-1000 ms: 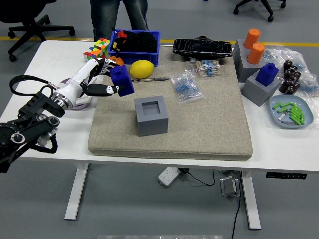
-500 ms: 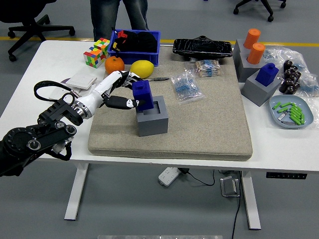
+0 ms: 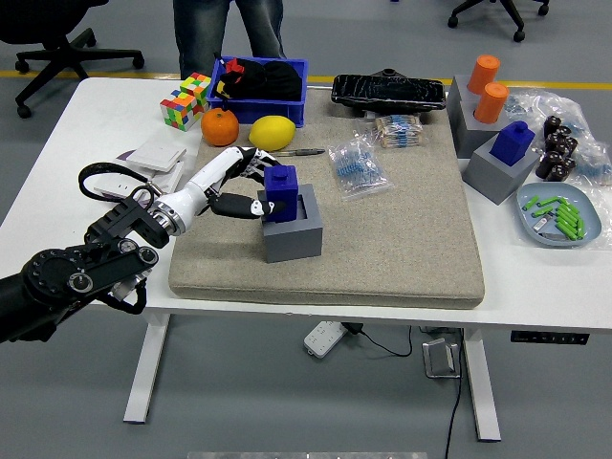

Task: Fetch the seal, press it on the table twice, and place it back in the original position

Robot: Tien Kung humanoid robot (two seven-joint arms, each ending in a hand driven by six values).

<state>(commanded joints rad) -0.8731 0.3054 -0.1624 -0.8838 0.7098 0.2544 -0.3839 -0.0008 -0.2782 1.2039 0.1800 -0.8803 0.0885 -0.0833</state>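
A blue seal (image 3: 282, 189) is held over the left part of a grey block holder (image 3: 293, 229) on the beige mat (image 3: 382, 249). My left hand (image 3: 251, 187) reaches in from the left, its fingers (image 3: 241, 207) wrapped around the seal's left side. The seal is not sunk in the holder, its top still above the rim. My right arm is out of view.
A lemon (image 3: 272, 132), an orange (image 3: 220, 125), a cube puzzle (image 3: 185, 100) and a blue bin (image 3: 260, 91) lie behind. A pen (image 3: 301, 151) and plastic bags (image 3: 356, 163) sit on the mat. More grey holders with blue (image 3: 512, 143) and orange seals stand at right. A person stands at the far side.
My left hand carried the blue seal from the mat's left edge rightward and lowered it toward the grey holder's recess.
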